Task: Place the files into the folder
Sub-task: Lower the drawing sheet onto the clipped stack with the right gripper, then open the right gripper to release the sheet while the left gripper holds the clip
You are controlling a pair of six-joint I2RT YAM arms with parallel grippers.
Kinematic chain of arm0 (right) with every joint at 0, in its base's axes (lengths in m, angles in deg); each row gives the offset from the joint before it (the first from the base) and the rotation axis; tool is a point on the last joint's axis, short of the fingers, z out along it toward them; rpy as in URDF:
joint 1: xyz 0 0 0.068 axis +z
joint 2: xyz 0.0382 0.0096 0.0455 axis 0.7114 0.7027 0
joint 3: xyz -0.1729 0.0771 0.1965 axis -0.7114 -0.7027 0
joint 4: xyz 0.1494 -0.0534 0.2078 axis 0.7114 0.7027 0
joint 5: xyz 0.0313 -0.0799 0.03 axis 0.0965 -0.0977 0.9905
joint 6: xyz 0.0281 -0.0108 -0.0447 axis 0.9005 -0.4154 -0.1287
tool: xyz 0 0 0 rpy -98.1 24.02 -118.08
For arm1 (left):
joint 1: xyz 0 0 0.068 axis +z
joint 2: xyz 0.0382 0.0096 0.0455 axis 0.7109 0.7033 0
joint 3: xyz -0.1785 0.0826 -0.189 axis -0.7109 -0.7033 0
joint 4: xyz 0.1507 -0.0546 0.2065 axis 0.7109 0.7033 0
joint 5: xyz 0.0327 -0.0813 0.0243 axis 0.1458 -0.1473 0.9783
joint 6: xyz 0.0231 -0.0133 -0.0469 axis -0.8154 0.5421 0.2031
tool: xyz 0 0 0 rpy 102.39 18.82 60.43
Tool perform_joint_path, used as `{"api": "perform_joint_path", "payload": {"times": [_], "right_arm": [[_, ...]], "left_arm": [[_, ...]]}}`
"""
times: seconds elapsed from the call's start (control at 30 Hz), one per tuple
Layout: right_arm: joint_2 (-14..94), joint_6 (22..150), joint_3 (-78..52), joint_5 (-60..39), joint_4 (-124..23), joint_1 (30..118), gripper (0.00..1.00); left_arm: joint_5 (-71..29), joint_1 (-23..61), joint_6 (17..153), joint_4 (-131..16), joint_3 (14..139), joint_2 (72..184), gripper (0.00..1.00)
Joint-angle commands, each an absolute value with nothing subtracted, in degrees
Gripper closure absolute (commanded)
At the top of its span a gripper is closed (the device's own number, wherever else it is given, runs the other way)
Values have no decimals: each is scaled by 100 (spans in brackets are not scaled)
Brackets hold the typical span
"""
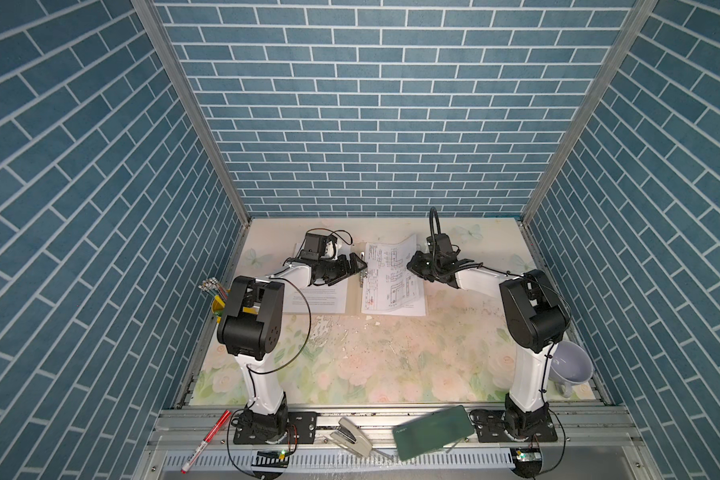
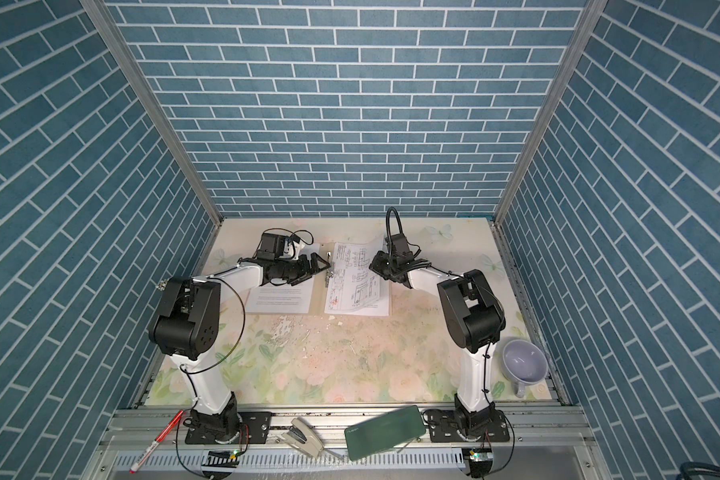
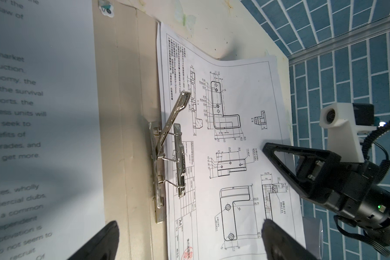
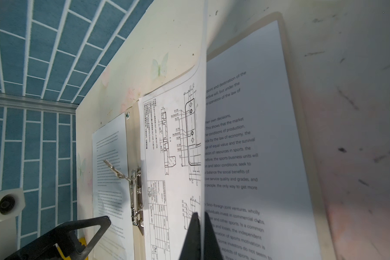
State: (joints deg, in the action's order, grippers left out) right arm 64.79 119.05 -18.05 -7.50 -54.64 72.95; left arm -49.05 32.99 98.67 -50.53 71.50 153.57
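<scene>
The tan folder (image 1: 352, 300) (image 2: 317, 300) lies open at the back of the table, its metal clip (image 1: 363, 274) (image 3: 167, 157) (image 4: 136, 195) raised at the spine. One text sheet (image 1: 321, 297) (image 3: 43, 112) rests on its left half. The drawing sheet (image 1: 385, 286) (image 2: 350, 286) (image 3: 230, 146) covers another text sheet (image 4: 245, 146) on the right half. My right gripper (image 1: 412, 264) (image 4: 200, 216) is shut on the drawing sheet's outer edge, which curls upward. My left gripper (image 1: 356, 264) (image 3: 190, 227) hovers open above the spine near the clip, holding nothing.
A lilac cup (image 1: 570, 368) stands by the right arm's base. On the front rail lie a dark green case (image 1: 433, 430), a stapler (image 1: 350, 434) and a red pen (image 1: 206, 440). A yellow holder with pencils (image 1: 217, 299) sits at the left wall.
</scene>
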Motion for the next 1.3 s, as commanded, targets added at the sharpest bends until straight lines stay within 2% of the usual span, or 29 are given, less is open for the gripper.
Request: {"api": "perform_joint_path", "payload": {"times": [0.0, 0.93, 0.97, 1.1, 1.13, 1.27], "right_arm": [[6499, 11713, -1746, -735, -5497, 7313, 100], [6578, 11715, -1571, -667, -5231, 7322, 100], [6558, 11709, -1571, -684, -5186, 7319, 96], [6427, 11618, -1572, -988, -4875, 7305, 61], [6394, 11577, -1562, -1071, -4785, 7297, 56], [6263, 11462, -1522, -1355, -4409, 7253, 46]], "left_arm": [[-4994, 3277, 9916, -5191, 7210, 15458, 0], [-4968, 3190, 10004, -5335, 7148, 15510, 0], [-4959, 3186, 10004, -5336, 7135, 15514, 0], [-4956, 3171, 10031, -5358, 7113, 15539, 0], [-4959, 3169, 10035, -5378, 7105, 15546, 0], [-4976, 3151, 10075, -5420, 7065, 15584, 0]]}}
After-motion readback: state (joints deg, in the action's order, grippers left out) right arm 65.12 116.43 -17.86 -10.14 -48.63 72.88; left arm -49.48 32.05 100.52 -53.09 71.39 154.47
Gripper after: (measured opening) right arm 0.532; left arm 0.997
